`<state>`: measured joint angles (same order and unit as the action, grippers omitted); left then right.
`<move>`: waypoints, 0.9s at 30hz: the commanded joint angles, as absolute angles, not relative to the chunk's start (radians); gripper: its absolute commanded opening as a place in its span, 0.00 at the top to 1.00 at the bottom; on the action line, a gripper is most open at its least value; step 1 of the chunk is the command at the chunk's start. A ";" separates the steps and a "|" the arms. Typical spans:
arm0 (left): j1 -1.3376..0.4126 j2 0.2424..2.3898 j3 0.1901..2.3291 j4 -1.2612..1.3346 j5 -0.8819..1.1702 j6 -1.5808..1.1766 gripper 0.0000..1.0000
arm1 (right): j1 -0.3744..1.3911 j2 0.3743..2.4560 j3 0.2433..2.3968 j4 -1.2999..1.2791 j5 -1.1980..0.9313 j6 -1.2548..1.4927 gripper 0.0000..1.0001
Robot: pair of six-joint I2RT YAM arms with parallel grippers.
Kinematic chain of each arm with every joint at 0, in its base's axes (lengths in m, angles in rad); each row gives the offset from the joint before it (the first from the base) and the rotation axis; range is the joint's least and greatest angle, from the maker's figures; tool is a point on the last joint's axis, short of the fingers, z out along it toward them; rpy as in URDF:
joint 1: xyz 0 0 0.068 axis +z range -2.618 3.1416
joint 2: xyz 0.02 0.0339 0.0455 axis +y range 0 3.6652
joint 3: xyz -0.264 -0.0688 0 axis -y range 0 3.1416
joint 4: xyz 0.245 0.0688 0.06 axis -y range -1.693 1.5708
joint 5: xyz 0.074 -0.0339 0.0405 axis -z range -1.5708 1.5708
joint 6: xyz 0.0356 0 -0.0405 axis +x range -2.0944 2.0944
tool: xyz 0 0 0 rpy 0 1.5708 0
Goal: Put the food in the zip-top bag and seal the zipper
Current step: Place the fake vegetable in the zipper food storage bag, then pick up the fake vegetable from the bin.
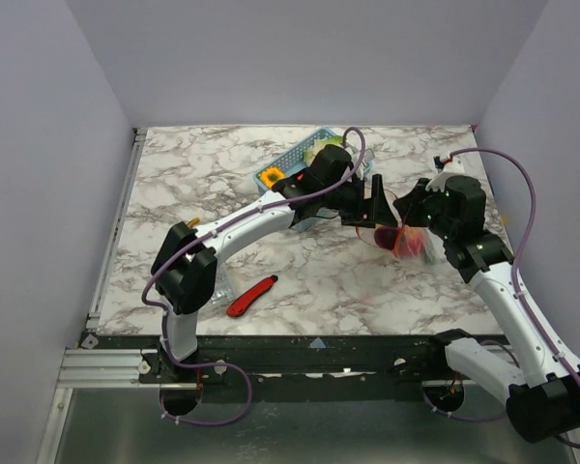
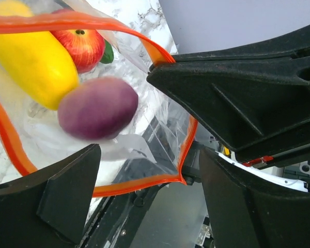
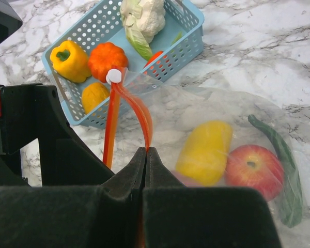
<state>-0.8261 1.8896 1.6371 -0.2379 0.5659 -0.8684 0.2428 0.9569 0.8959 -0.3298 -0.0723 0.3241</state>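
Note:
The clear zip-top bag (image 1: pixel 407 243) lies right of centre with its mouth held up. My right gripper (image 3: pixel 146 151) is shut on the orange-red zipper (image 3: pixel 139 111). Inside the bag lie a yellow piece (image 3: pixel 204 152), a red apple (image 3: pixel 253 170) and a long green piece (image 3: pixel 280 155). My left gripper (image 2: pixel 150 175) stands open over the bag mouth, nothing between its fingers. A blurred purple piece (image 2: pixel 98 108) sits just inside the orange rim (image 2: pixel 67 21), beside the yellow piece (image 2: pixel 33 62).
A blue lattice basket (image 3: pixel 191 31) behind the bag holds a yellow pepper (image 3: pixel 70 60), an orange pumpkin (image 3: pixel 107 61), a cauliflower (image 3: pixel 142 18) and another yellow-orange piece (image 3: pixel 94 95). A red utility knife (image 1: pixel 251 296) lies near the front left.

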 commanded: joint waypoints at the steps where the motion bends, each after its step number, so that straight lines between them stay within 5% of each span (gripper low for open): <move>1: -0.831 1.864 1.635 -0.258 0.538 -0.833 0.20 | 0.245 0.939 0.884 -0.304 -0.051 0.334 1.00; 20: -0.768 1.756 1.566 -0.280 0.485 -0.741 0.20 | 0.244 0.944 0.885 -0.307 -0.052 0.334 1.00; 27: -0.731 1.781 1.658 -0.488 0.287 -0.555 0.20 | 0.244 0.950 0.886 -0.301 -0.055 0.334 1.00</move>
<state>-0.7513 1.7836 1.5822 -0.3256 0.4503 -0.7055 0.2428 0.9504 0.8925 -0.3302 -0.0658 0.3244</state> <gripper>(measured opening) 0.791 0.005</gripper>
